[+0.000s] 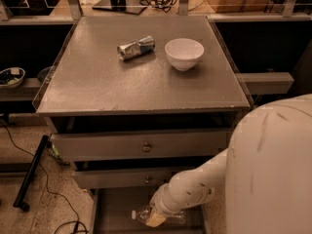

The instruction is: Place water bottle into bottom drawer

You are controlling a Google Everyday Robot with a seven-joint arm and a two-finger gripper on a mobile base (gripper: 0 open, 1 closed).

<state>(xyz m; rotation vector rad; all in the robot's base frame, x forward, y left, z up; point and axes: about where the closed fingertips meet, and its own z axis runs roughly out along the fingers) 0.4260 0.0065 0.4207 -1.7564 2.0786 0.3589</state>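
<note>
Placement is the step in hand: at bottom centre of the frame, the gripper sits over the water bottle, which lies on its side in the open bottom drawer. It still grasps the bottle. Next, probably: let go, then lift clear.

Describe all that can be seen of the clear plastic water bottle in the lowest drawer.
The clear, crinkled plastic water bottle lies on its side on the floor of the open grey metal bottom drawer, white cap towards the picture's left. Its thin wall looks dented and see-through. The robot's gripper sits over its middle, so only the cap end and the base end show. The gripper grips it.
</note>
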